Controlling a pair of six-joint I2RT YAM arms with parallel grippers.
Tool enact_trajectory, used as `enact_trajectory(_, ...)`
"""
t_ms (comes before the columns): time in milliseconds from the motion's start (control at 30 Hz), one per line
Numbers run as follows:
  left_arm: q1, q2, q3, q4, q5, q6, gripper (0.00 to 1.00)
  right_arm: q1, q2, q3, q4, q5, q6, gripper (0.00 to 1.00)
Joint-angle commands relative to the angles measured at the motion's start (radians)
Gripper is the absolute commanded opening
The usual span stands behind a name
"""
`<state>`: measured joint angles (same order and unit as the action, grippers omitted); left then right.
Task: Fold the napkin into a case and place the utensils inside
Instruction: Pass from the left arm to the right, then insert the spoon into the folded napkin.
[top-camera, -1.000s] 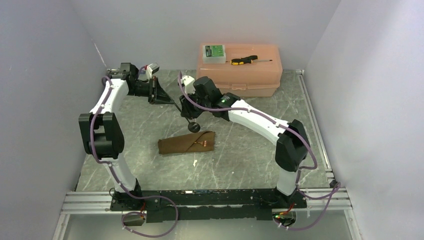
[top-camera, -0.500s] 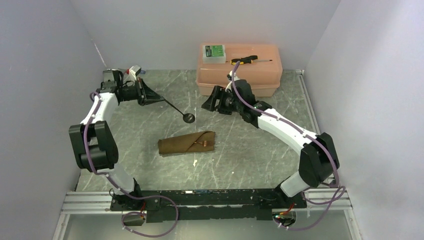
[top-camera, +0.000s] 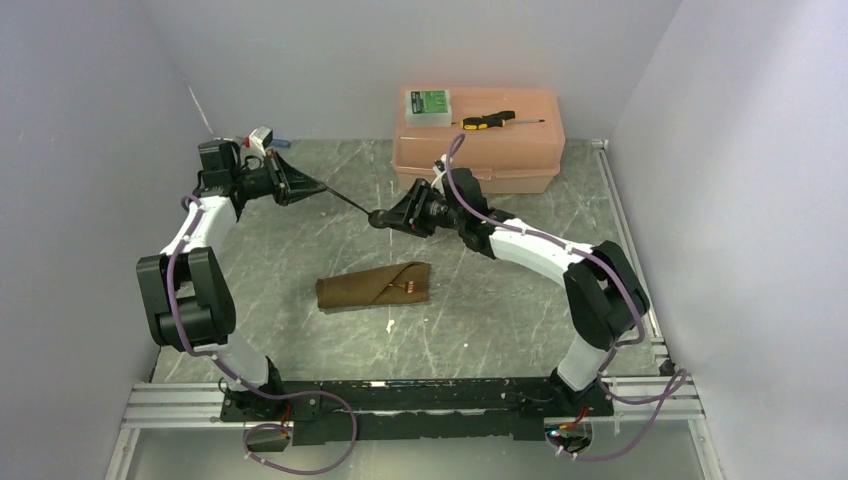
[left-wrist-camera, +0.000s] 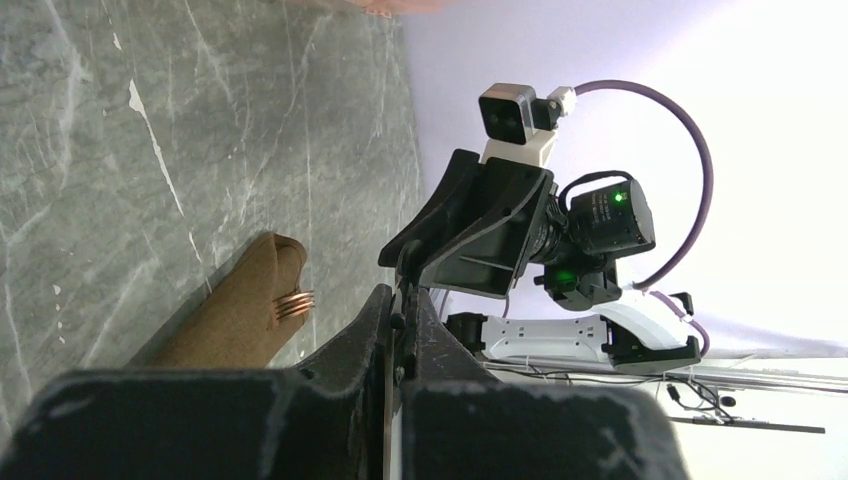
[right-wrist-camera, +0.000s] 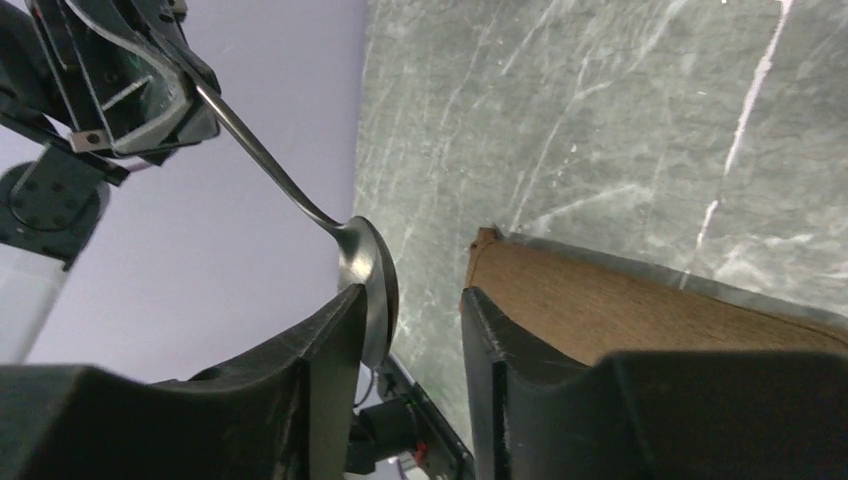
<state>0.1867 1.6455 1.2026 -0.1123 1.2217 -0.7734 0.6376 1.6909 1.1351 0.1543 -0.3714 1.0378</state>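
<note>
Your spoon (right-wrist-camera: 368, 280) is thin and dark with a round end. It hangs above the table (top-camera: 480, 300), behind the folded brown napkin (top-camera: 373, 286). Your left gripper (top-camera: 316, 189) squeezes its handle. Your right gripper (top-camera: 388, 217) has its jaws apart around the round end. A moment ago it was away from the spoon.

Seen from above, the left arm (top-camera: 190, 290) climbs from its base at 7 o'clock, folds at the elbow and reaches up to 10 o'clock. There its wrist turns the left claw (top-camera: 305, 188) toward 4 o'clock. That claw is clamped tight on the handle of a spoon (top-camera: 345, 204). The right arm (top-camera: 540, 250) rises from 5 o'clock, bends at 3 o'clock and stretches its forearm toward 10 o'clock. The right claw (top-camera: 392, 218) points at 9 o'clock, facing the left one. Its fingers stand apart, with the spoon's bowl between them, against one finger.
</note>
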Motion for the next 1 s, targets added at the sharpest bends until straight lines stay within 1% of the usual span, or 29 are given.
enact_trajectory(0, 0.003, -0.049, -0.003, 0.069, 0.010, -0.048, 0.03, 0.011, 0.025, 0.074, 0.098, -0.032, 0.054, 0.38)
enact_trajectory(67, 0.003, -0.049, -0.008, 0.071, 0.009, -0.050, 0.03, 0.014, 0.033, 0.076, 0.106, -0.032, 0.061, 0.27)
enact_trajectory(133, 0.004, -0.047, -0.011, 0.054, 0.006, -0.041, 0.03, 0.015, 0.033, 0.062, 0.122, -0.028, 0.070, 0.08)
enact_trajectory(167, 0.004, -0.047, -0.010, 0.028, 0.001, -0.019, 0.05, 0.014, 0.027, 0.053, 0.127, -0.024, 0.070, 0.00)
enact_trajectory(267, 0.003, -0.054, 0.006, -0.076, 0.005, 0.080, 0.17, 0.001, -0.009, 0.025, 0.109, 0.000, 0.041, 0.00)
enact_trajectory(300, 0.003, -0.053, 0.015, -0.133, 0.004, 0.124, 0.22, -0.011, -0.029, 0.012, 0.101, 0.001, 0.028, 0.00)
enact_trajectory(333, 0.003, -0.048, 0.034, -0.207, 0.000, 0.189, 0.29, -0.025, -0.049, 0.002, 0.079, 0.001, 0.006, 0.00)
enact_trajectory(400, 0.002, -0.009, 0.096, -0.412, -0.021, 0.359, 0.44, -0.069, -0.091, -0.007, -0.006, -0.026, -0.053, 0.00)
enact_trajectory(467, 0.002, 0.045, 0.183, -0.669, -0.063, 0.596, 0.59, -0.117, -0.138, -0.011, -0.132, -0.072, -0.136, 0.00)
enact_trajectory(500, 0.003, 0.065, 0.214, -0.763, -0.112, 0.694, 0.62, -0.144, -0.161, -0.011, -0.221, -0.105, -0.189, 0.00)
enact_trajectory(567, 0.002, 0.085, 0.225, -0.862, -0.198, 0.846, 0.61, -0.192, -0.215, -0.007, -0.444, -0.166, -0.330, 0.00)
enact_trajectory(600, -0.001, 0.084, 0.202, -0.872, -0.238, 0.896, 0.59, -0.213, -0.240, -0.007, -0.548, -0.171, -0.399, 0.00)
enact_trajectory(700, -0.019, 0.102, 0.151, -0.902, -0.323, 1.025, 0.57, -0.261, -0.303, -0.015, -0.820, -0.136, -0.564, 0.00)
enact_trajectory(767, -0.042, 0.142, 0.145, -0.952, -0.354, 1.100, 0.54, -0.284, -0.348, -0.043, -0.922, -0.110, -0.617, 0.00)
enact_trajectory(833, -0.053, 0.177, 0.138, -0.988, -0.360, 1.144, 0.52, -0.296, -0.389, -0.087, -0.980, -0.104, -0.645, 0.00)
enact_trajectory(967, -0.067, 0.210, 0.109, -1.022, -0.366, 1.215, 0.44, -0.298, -0.424, -0.117, -1.082, -0.066, -0.688, 0.00)
